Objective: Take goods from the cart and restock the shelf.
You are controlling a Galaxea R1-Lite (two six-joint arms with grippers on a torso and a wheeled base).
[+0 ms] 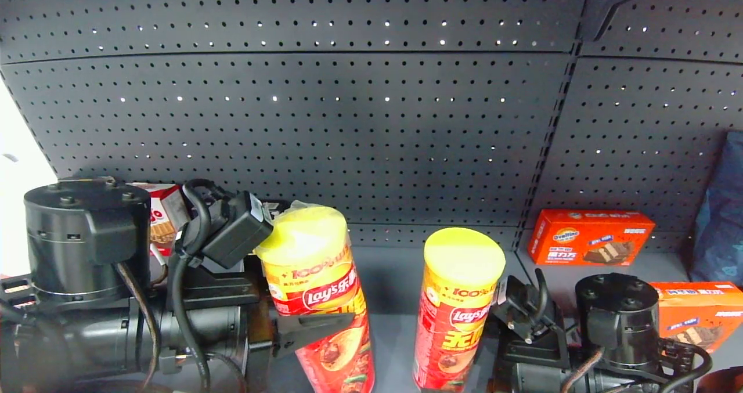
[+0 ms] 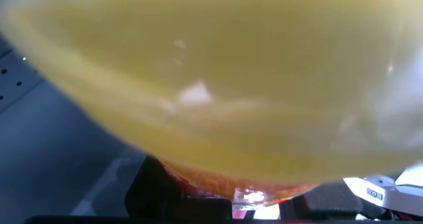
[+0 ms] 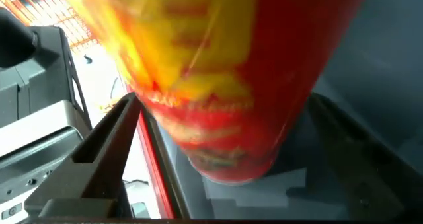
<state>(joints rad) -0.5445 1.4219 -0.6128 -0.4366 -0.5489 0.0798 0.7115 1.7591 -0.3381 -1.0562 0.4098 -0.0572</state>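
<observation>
Two tall red chip cans with yellow lids stand upright over the grey shelf board (image 1: 395,277). My left gripper (image 1: 325,330) is shut on the left can (image 1: 316,288); one dark finger (image 1: 307,327) crosses the can's front. In the left wrist view that can's yellow lid (image 2: 218,72) sits very close to the camera. The right can (image 1: 458,312) is a short way to the right. My right gripper (image 3: 225,118) is open around the right can (image 3: 225,72), and its fingers (image 3: 109,148) stand on both sides low on the body. The right gripper's mount (image 1: 522,317) sits just right of this can.
A black pegboard wall (image 1: 348,120) closes the back of the shelf. Two orange boxes (image 1: 592,236) (image 1: 696,312) lie at the right, past an upright post (image 1: 545,143). A dark blue bag (image 1: 722,219) is at the far right. A red-and-white wafer box (image 1: 165,210) stands behind my left arm.
</observation>
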